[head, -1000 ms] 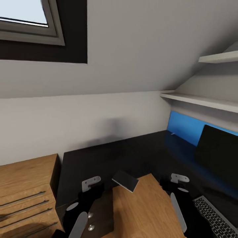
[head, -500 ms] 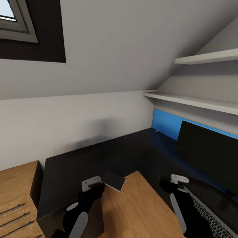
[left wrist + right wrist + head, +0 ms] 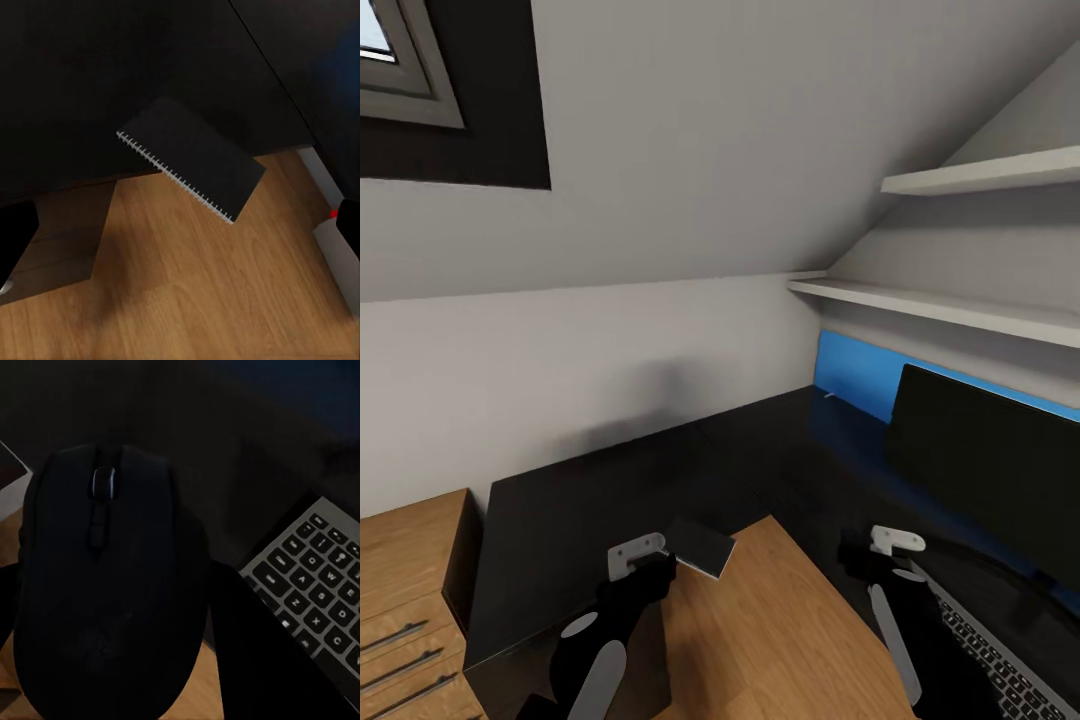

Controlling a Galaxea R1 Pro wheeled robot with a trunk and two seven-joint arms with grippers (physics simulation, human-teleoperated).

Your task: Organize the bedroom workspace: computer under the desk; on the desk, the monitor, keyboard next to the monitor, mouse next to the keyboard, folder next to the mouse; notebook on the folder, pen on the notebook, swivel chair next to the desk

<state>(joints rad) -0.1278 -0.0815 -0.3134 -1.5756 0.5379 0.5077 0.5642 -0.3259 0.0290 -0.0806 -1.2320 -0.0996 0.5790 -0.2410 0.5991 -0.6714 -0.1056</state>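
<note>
View swung right over last second: camera motion, items unmoved. Monitor (image 3: 1000, 465) and keyboard (image 3: 1000, 655) now fuller in frame, both on bench (image 3: 610, 490). Right gripper (image 3: 865, 555) clamped on mouse (image 3: 105, 585), just beside keyboard; placement likely next. Left gripper (image 3: 645, 560): fingers apart, nothing held. Notebook (image 3: 191, 157) overhangs bench edge.

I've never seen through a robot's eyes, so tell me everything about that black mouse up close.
The computer mouse looks matte black and smoothly rounded, with a grey scroll wheel and small buttons in a line down its middle. It sits right before the right wrist camera, above the dark desk, with the grey-framed keyboard alongside. The pincer grips it.
</note>
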